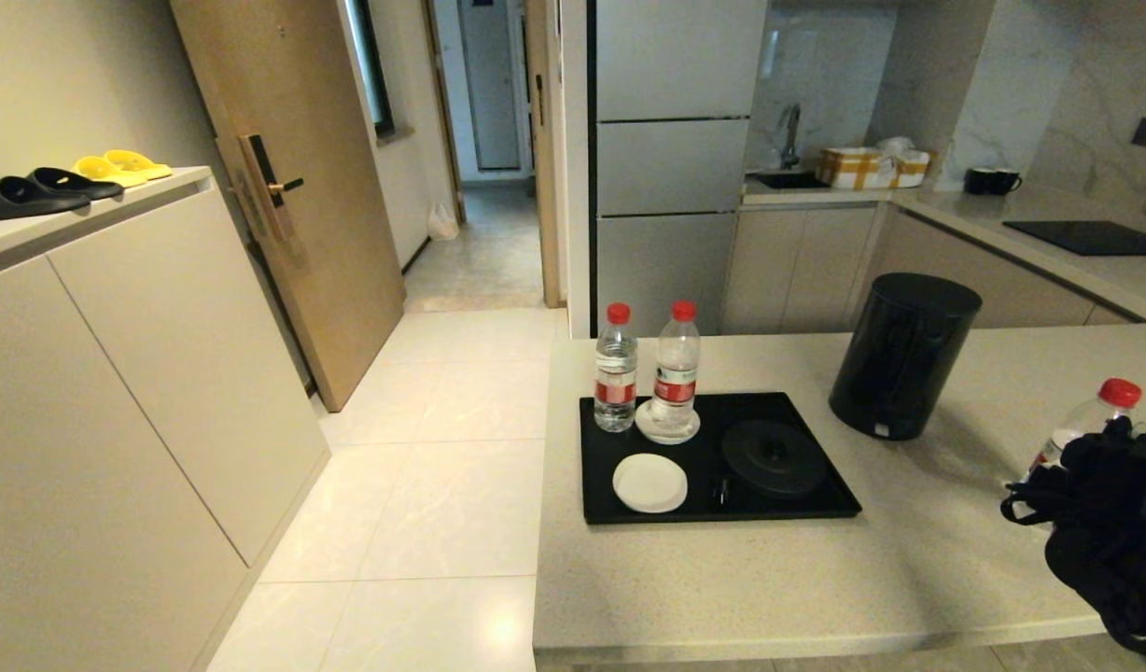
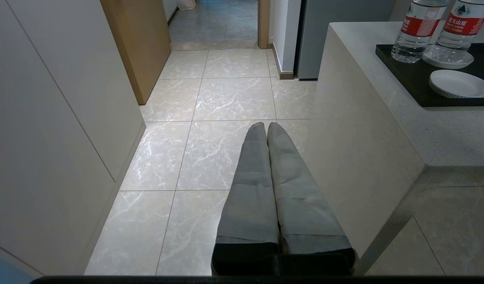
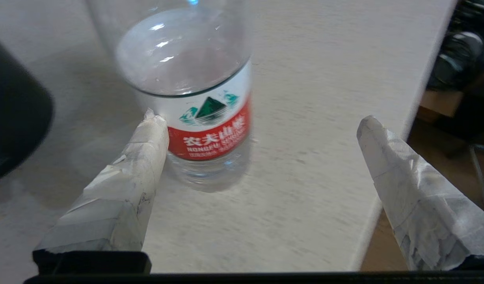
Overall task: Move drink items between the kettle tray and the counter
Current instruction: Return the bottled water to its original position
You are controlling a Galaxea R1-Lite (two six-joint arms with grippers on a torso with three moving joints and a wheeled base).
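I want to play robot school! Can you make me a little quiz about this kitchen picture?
1. How many bottles stand on the kettle tray?
2. True or false: the kettle sits on its round base.
3. Is the right claw A) open, B) shut?

Key:
1. Two: one bottle on the tray, another on a saucer.
2. False, it stands on the counter.
3. A, beside a third bottle.

The counter bears the kettle tray, kettle and one bottle.
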